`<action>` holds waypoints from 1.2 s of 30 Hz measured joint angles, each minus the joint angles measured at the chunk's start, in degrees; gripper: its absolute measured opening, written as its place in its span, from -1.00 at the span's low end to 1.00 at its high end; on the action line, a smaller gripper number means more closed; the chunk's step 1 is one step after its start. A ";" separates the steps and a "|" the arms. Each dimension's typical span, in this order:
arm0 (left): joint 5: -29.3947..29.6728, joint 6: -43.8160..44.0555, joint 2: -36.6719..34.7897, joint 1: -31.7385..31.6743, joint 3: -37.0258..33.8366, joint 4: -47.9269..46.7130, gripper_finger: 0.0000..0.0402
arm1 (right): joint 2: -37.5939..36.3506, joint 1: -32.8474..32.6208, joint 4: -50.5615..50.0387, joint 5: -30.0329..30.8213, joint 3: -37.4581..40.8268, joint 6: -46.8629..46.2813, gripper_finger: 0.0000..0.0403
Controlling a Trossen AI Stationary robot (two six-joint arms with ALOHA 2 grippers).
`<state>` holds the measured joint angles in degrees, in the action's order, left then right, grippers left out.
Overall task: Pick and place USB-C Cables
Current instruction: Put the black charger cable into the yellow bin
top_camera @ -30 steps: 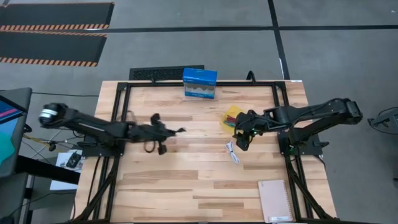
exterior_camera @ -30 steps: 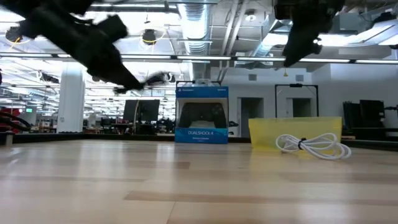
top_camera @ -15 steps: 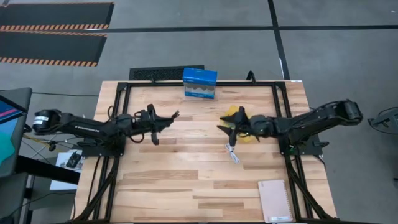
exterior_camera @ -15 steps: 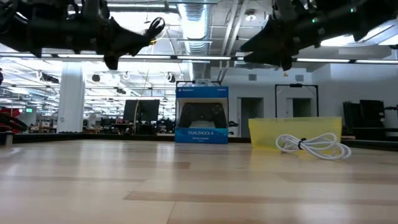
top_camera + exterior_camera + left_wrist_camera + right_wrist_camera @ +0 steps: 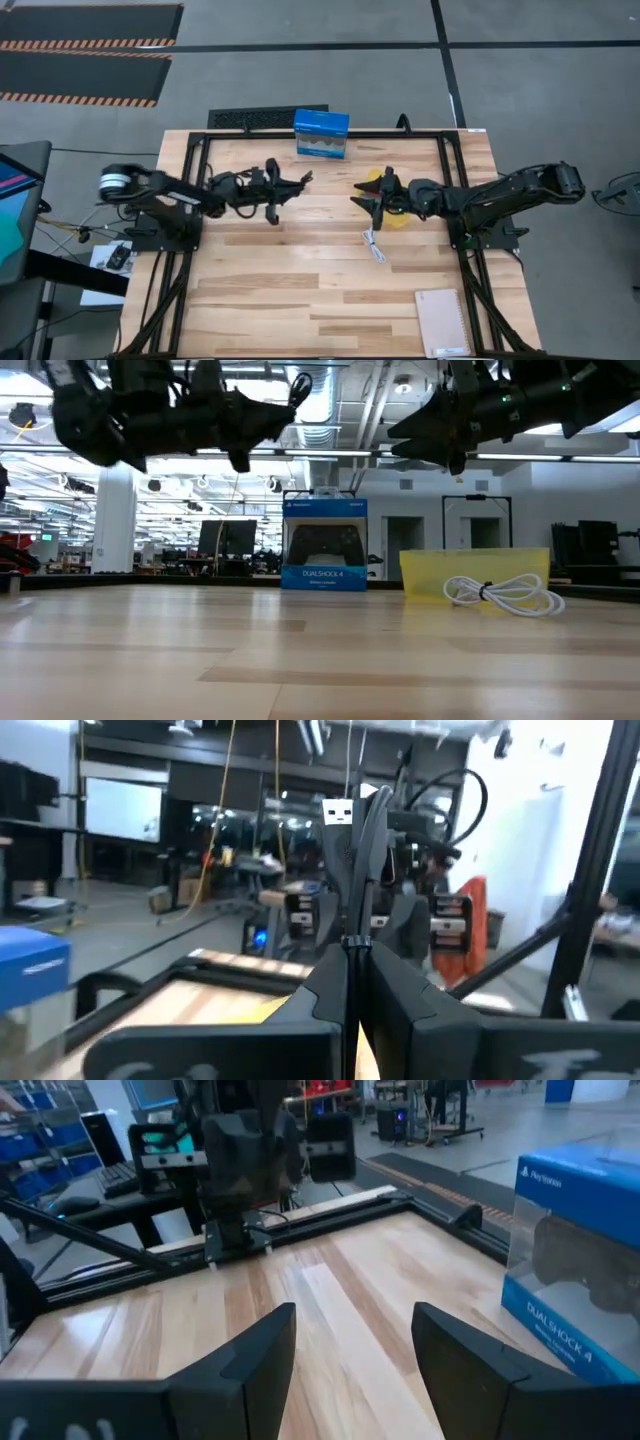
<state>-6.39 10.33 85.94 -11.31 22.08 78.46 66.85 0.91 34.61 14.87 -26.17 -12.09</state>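
One white USB-C cable (image 5: pixel 373 245) lies coiled on the wood, near the middle of the table; in the low view the white cable (image 5: pixel 500 595) sits in front of the yellow tray (image 5: pixel 475 568). The teal and maroon cables are hidden from view. My right gripper (image 5: pixel 357 199) hovers open and level above the table, just on the far side of the white cable, pointing toward the table's left; its fingers (image 5: pixel 270 1345) stand wide apart. My left gripper (image 5: pixel 303 179) hovers shut (image 5: pixel 350 942) on the black cable in mid-air, pointing at the right gripper.
The yellow tray (image 5: pixel 384 190) lies under my right arm, partly covered. A blue controller box (image 5: pixel 321 134) stands at the far edge. A pink notebook (image 5: pixel 442 322) lies at the near right corner. A black frame rail (image 5: pixel 190 200) borders the table. Bare wood spans the near left half.
My right gripper has risen from pointing down beside the tray and tipped up to level, pointing left, then held still. My left gripper has moved toward the far edge and then toward the table's right. The white cable has stayed in place.
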 joint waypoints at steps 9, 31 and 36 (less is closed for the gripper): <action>-7.09 6.18 17.63 -0.06 10.99 9.31 -0.99 | -0.01 0.77 2.41 -0.84 -0.02 0.60 0.11; -12.47 4.75 23.99 1.04 26.06 -1.70 -0.99 | -0.02 0.76 5.18 -2.89 -1.30 0.60 0.42; -11.88 3.68 23.99 1.25 26.74 -3.17 -0.99 | -0.02 0.74 5.20 -3.03 -1.31 0.58 0.42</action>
<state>-18.26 14.01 109.93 -10.07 48.83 75.29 66.83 1.65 39.81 11.84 -27.49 -11.51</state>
